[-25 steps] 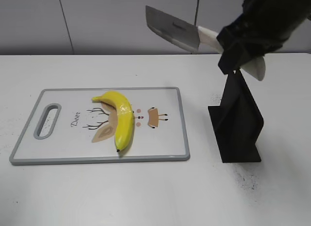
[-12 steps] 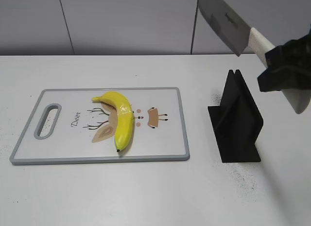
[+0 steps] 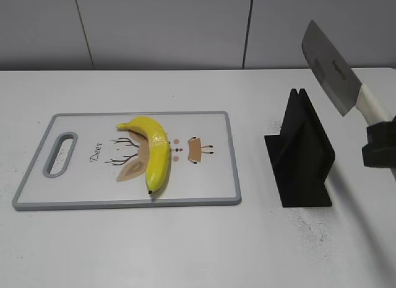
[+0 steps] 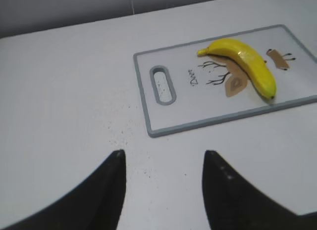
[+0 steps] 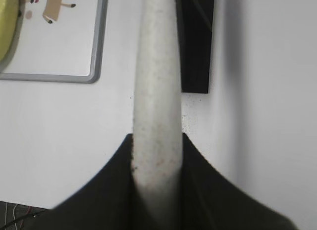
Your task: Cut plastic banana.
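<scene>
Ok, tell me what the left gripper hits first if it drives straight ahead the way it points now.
Probably nothing at once: the open left gripper faces bare table. Farther on lies the cutting board, its handle-slot end nearest, with the banana beyond. Its height above the table is unclear.

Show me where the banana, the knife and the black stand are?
banana (image 3: 154,150): exterior view, middle of its yellow body.
knife (image 3: 328,68): exterior view, flat of the blade.
black stand (image 3: 302,155): exterior view, its sloping side.

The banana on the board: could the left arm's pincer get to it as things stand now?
Probably yes. The left pincer is open and empty above bare table, and the banana lies uncovered on the cutting board ahead of it, with nothing standing between.
</scene>
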### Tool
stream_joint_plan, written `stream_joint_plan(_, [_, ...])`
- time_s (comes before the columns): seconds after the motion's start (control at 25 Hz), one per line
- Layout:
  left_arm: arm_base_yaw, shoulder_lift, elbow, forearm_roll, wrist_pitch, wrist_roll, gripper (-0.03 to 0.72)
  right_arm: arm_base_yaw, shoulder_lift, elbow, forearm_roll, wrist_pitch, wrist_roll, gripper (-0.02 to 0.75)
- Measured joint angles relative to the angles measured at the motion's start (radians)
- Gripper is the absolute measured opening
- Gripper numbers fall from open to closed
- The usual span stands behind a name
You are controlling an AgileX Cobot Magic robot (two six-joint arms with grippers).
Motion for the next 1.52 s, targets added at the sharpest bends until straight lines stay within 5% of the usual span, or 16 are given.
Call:
stream_joint_plan(0.2, [-0.037, 0.002, 0.081, 0.027, -0.063, -0.035, 0.477, 0.000, -0.002, 0.048, -0.001, -0.035, 0.017, 0.160])
stream_joint_plan(0.44, [0.006, 0.007, 0.097, 0.068, -0.062, -0.111, 0.469, 0.000, 0.043, 0.048, -0.003, -0.086, 0.020, 0.160])
stream_joint_plan(1.52, [0.031, 0.007, 0.097, 0.071, -0.065, -0.116, 0.462, 0.000, 0.213, 0.048, -0.018, -0.198, 0.102, 0.160])
